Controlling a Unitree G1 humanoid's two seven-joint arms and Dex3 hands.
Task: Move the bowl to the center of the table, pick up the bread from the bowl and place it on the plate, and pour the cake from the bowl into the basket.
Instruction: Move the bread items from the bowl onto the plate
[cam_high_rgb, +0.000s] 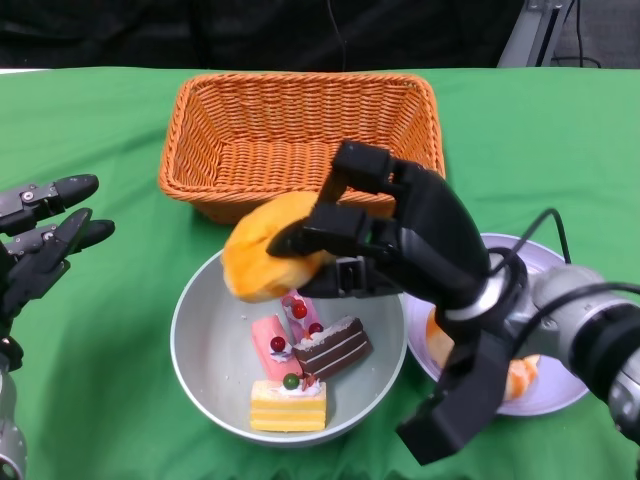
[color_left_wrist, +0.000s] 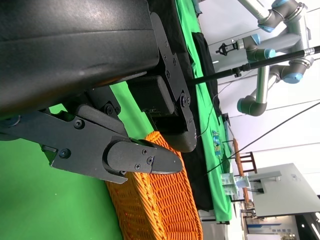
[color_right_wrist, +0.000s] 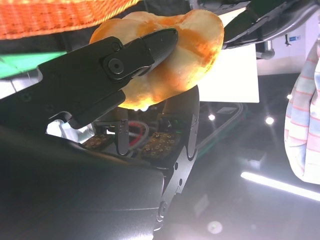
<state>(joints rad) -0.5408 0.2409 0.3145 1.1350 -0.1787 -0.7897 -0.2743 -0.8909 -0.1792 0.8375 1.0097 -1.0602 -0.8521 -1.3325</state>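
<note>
A: Right hand (cam_high_rgb: 385, 235), centre of the head view — clamped round the bread (cam_high_rgb: 268, 245), raised above the upper left rim of the bowl (cam_high_rgb: 200, 345).

B: Same in the right wrist view: a black finger (color_right_wrist: 135, 52) pressed across the golden bread (color_right_wrist: 192, 45), upper middle of frame. And the bowl?

A: Lower centre, on the green table (cam_high_rgb: 100, 150). Inside: four cake pieces — two pink (cam_high_rgb: 272, 340), chocolate (cam_high_rgb: 333, 348), yellow (cam_high_rgb: 288, 405).

B: Basket (cam_high_rgb: 300, 125)?

A: Upper centre, directly above the bowl, nearly touching its rim. Orange wicker, seen also in the left wrist view (color_left_wrist: 155, 200) at lower centre.

B: Plate (cam_high_rgb: 545, 390)?

A: Lower right, just beside the bowl, partly hidden behind the right forearm. Something orange (cam_high_rgb: 520, 378) on it already; hard to tell what.

B: Left hand (cam_high_rgb: 40, 245)?

A: Left edge, holding nothing, fingers spread, well apart from the bowl.
</note>
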